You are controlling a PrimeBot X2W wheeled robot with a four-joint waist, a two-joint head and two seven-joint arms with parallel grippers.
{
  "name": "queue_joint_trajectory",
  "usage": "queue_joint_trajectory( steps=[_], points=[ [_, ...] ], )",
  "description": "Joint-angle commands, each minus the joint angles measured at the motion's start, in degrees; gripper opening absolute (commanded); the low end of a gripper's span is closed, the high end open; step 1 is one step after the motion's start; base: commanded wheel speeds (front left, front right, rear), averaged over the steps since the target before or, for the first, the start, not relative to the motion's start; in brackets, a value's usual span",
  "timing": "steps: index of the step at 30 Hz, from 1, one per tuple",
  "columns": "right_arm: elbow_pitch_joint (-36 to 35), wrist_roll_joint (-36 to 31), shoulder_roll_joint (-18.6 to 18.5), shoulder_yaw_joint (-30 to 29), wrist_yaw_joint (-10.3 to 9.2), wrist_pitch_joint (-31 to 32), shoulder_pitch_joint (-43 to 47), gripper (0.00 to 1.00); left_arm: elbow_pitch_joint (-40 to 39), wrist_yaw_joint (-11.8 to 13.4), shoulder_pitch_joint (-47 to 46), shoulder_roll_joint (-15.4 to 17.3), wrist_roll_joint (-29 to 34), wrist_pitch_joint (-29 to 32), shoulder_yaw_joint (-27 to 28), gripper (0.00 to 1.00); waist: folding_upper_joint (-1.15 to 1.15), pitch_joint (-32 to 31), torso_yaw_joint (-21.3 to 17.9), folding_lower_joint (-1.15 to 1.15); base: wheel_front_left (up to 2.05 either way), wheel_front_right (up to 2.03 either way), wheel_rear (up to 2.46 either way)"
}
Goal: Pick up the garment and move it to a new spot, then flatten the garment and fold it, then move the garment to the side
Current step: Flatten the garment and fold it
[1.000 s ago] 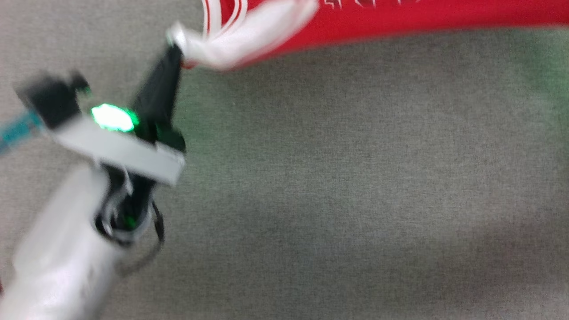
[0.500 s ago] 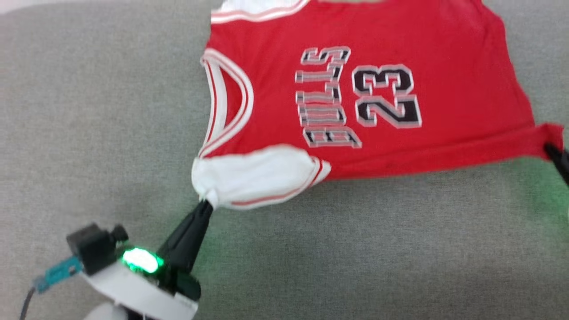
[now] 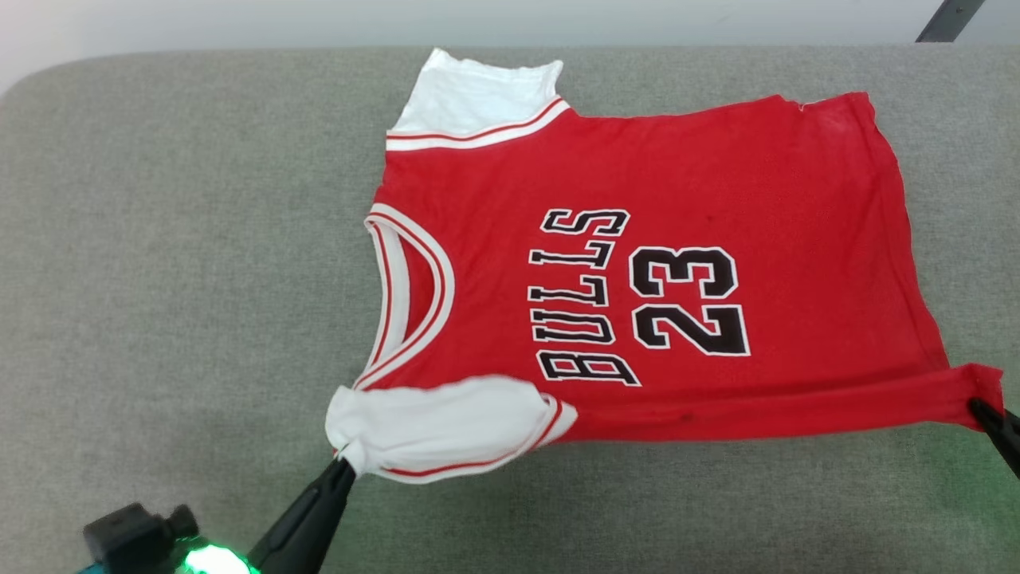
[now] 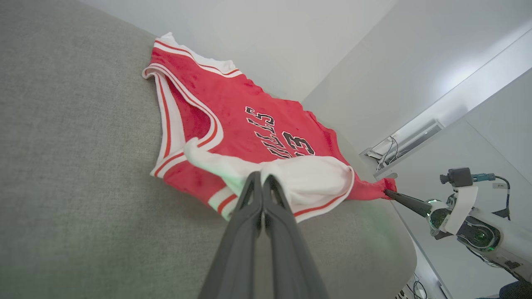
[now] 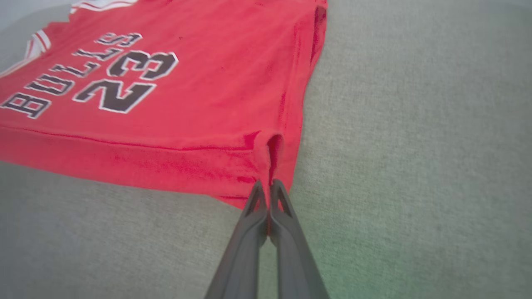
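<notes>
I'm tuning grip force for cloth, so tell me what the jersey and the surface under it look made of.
The jersey: soft matte knit, probably cotton or polyester; it bunches and creases where pinched, and shows a fuzzy nap. The surface: grey-green woven upholstery cloth, matte, with a fine weave; its rounded corner hints at padding.

The red jersey [image 3: 717, 183] lies spread front-up on the grey surface [image 3: 159, 239], showing "BULLS 23". The left end effector [image 3: 344, 466] pinches its near white sleeve [image 3: 438, 426]. The right end effector [image 3: 978, 408] pinches the near red hem corner.
</notes>
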Motion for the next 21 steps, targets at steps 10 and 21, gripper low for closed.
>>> queue_joint_trajectory(
  steps=[10, 21],
  points=[
    [-7.25, -12.08, 12.41, -13.25, -0.10, 15.26, -3.43, 0.00, 5.58, 0.17, -19.79, -0.87, -3.67, 0.23, -8.94, 0.00, 0.00, 0.46, 1.59, 0.00, 0.00, 0.00, 0.00],
    [3.07, -13.33, 18.72, -15.32, -0.10, 17.47, -16.19, 0.00, 24.33, 0.17, -39.47, -4.51, -9.73, -0.12, -15.65, 0.00, 0.00, 5.00, 0.98, 0.00, 0.00, 0.00, 0.00]
  ],
)
